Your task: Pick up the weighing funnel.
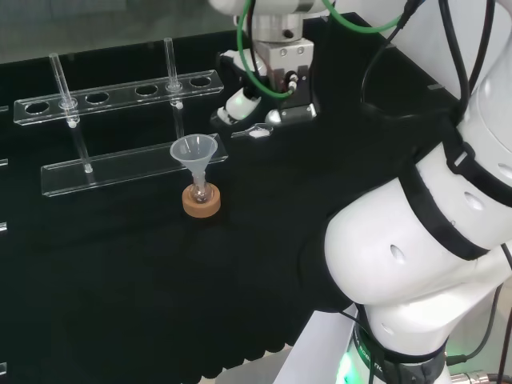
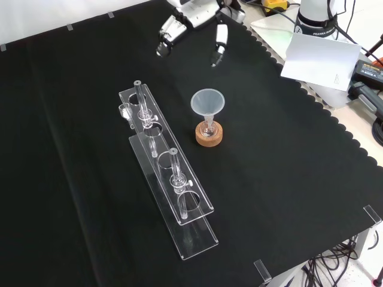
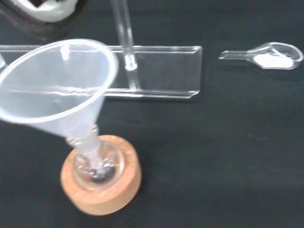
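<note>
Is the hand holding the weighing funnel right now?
No, the weighing funnel lies on the black cloth beside the clear rack.

In your front view, the funnel [image 2: 207, 103] stands in a flask [image 2: 208, 127] on a cork ring [image 2: 209, 137], just right of the clear rack [image 2: 192, 236].

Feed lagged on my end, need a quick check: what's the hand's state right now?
Hand: open, fingers relaxed, holding nothing; the weighing funnel lies on the cloth.
</note>
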### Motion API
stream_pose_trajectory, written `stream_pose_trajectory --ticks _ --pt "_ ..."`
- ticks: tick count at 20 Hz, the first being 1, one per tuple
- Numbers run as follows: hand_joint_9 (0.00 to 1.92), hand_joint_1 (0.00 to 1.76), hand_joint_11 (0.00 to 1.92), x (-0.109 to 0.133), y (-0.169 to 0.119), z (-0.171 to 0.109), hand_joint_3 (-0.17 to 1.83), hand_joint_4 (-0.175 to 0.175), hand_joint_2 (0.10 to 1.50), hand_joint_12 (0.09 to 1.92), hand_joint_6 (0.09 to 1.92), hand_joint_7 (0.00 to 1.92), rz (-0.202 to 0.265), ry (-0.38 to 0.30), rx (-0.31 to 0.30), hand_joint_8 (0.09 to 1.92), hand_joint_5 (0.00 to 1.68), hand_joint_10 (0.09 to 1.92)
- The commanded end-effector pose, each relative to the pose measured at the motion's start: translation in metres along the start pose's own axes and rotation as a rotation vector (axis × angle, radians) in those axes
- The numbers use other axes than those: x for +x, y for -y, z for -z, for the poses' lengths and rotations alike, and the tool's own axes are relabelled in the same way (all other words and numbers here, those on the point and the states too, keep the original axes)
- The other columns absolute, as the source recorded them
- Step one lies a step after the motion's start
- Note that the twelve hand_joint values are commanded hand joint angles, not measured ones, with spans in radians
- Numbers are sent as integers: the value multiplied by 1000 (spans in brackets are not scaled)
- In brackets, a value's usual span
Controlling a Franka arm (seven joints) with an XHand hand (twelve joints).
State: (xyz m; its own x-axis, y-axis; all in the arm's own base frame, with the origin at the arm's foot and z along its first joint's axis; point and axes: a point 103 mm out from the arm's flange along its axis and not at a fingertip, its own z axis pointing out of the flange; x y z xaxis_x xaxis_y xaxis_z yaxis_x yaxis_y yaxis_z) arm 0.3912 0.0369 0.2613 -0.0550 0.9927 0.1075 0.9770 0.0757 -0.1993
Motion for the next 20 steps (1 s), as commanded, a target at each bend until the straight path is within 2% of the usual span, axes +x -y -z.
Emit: stream_pose_trajectory --ticks 1,10,20 --pt "445 786 332 -32 -9 10 437 -67 609 1378 87 172 -24 -3 14 670 353 629" --pt "485 788 340 -62 -35 11 464 -67 604 1381 87 253 -41 -19 23 701 371 641" --pt "610 844 412 -101 -78 -4 516 -60 602 1360 87 371 -54 -47 52 699 493 602"
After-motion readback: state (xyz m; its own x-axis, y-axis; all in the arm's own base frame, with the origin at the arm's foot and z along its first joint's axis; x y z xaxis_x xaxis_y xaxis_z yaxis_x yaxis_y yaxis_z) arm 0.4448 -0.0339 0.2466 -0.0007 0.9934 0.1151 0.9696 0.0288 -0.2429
